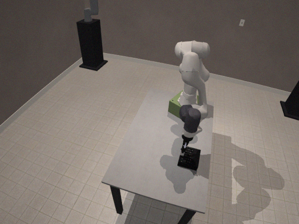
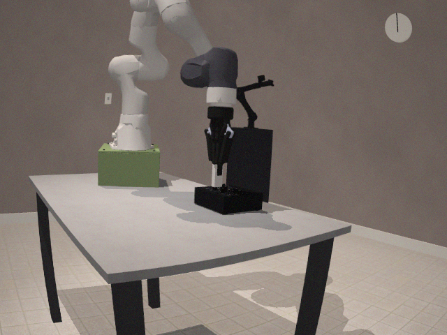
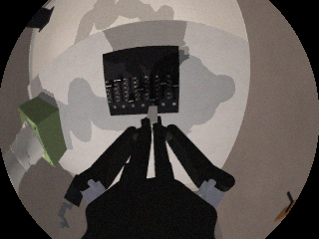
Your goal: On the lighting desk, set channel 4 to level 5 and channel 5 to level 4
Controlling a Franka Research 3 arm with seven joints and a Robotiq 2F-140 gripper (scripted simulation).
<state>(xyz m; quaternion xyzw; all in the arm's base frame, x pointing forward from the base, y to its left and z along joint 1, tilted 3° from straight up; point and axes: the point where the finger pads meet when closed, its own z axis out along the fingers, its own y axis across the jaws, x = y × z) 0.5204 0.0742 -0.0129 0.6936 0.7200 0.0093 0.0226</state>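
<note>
Lighting desk [image 1: 191, 161] stood flat on the surface [image 1: 145, 149], toward its right edge and well apart from the green base block [image 2: 128, 169] of the arm. You had the gripper [image 2: 218, 179] pointing straight down, its fingers closed on a pale stick-like piece, and the pale tip was touching or almost touching the fader rows at the desk's edge nearer the arm. Which channel it met, you could not read; the caps and scales in the wrist view [image 3: 143, 88] were too small and blurred. So I judge that the task was in the pushing stage, and neither level could be confirmed as set. Neighbouring faders stood close, so the piece's tip could easily disturb them. A black pedestal [image 2: 252, 162] behind the desk was off the surface and did not block you.
</note>
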